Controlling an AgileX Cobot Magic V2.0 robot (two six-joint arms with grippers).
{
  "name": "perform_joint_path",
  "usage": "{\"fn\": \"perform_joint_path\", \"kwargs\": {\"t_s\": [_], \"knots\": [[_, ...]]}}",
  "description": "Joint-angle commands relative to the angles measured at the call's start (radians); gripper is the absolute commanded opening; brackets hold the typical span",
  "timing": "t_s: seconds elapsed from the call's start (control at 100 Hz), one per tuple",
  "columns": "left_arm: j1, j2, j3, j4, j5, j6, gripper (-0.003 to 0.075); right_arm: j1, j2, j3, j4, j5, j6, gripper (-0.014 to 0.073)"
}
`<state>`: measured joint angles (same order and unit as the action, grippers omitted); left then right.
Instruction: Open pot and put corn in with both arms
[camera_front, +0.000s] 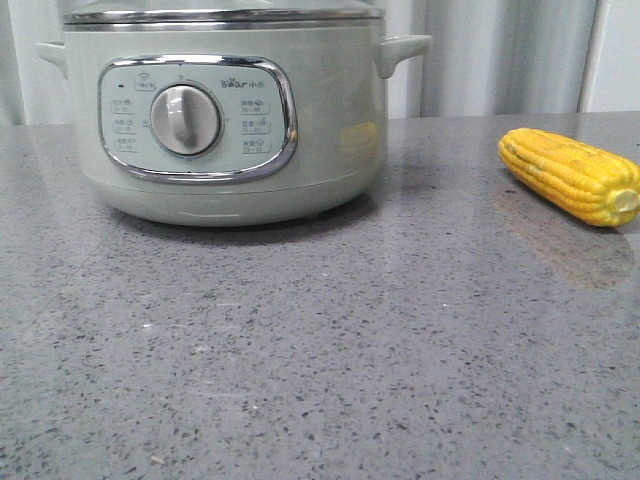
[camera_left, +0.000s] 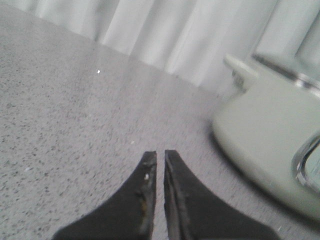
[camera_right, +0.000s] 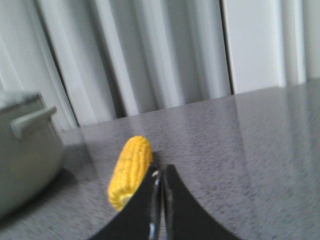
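- Nearest us, the speckled grey bench (camera_front: 320, 380) lies glossy; both the left tool (camera_left: 160, 156) and right tool (camera_right: 161, 170) are pinched narrow, holding nothing.
- Toward the right edge, the corn (camera_front: 572, 174) could roll if we nudge it.
- Toward the far-left corner, the pot (camera_front: 225, 120) might skid; pale curtains (camera_right: 150, 55) hang behind.

Grey speckled stone surface (camera_front: 320, 380), polished, catching soft reflections and a pale sheen. Behind it, pale grey-white curtains (camera_front: 500, 55) hanging in vertical folds. At far right, a flat white panel (camera_front: 618, 55) with a dark edge. Even, diffuse light.
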<state>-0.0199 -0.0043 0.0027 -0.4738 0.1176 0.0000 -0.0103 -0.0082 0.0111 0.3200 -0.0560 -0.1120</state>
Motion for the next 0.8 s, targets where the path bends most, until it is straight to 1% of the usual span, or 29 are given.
{"fn": "perform_joint_path", "kwargs": {"t_s": [0.0, 0.06, 0.1, 0.17, 0.26, 0.37, 0.51, 0.58, 0.63, 0.79], "knots": [[0.001, -0.034, 0.006, -0.105, -0.110, 0.000, -0.0020, -0.005, -0.021, 0.014, 0.168, -0.096, 0.001, -0.0074], [0.001, -0.034, 0.006, -0.182, -0.146, 0.000, -0.0020, -0.005, -0.021, -0.001, 0.259, -0.110, 0.001, -0.0074], [0.001, -0.034, 0.005, -0.203, -0.190, 0.000, -0.0020, -0.005, -0.021, -0.018, 0.279, -0.107, 0.001, -0.0074], [0.001, -0.034, -0.004, -0.189, -0.232, 0.005, -0.0020, -0.005, -0.021, -0.060, 0.279, -0.063, 0.001, -0.0074], [0.001, -0.031, -0.029, -0.131, -0.200, 0.007, -0.0020, -0.005, -0.017, -0.129, 0.265, 0.051, -0.001, -0.0074], [0.001, -0.012, -0.082, -0.050, -0.129, 0.007, -0.0020, -0.005, 0.013, -0.224, 0.185, 0.188, -0.004, -0.0074], [0.001, 0.038, -0.177, 0.084, -0.031, 0.013, -0.0020, -0.005, 0.085, -0.354, 0.011, 0.280, -0.015, -0.0074], [0.001, 0.068, -0.232, 0.122, 0.025, 0.045, -0.0020, -0.005, 0.129, -0.422, -0.058, 0.322, -0.020, -0.0074], [0.001, 0.090, -0.268, 0.127, 0.061, 0.083, -0.0020, -0.005, 0.156, -0.466, -0.080, 0.346, -0.019, -0.0074], [0.001, 0.164, -0.357, 0.127, 0.094, 0.211, -0.0020, -0.005, 0.236, -0.543, -0.100, 0.358, -0.020, -0.0074]]}}
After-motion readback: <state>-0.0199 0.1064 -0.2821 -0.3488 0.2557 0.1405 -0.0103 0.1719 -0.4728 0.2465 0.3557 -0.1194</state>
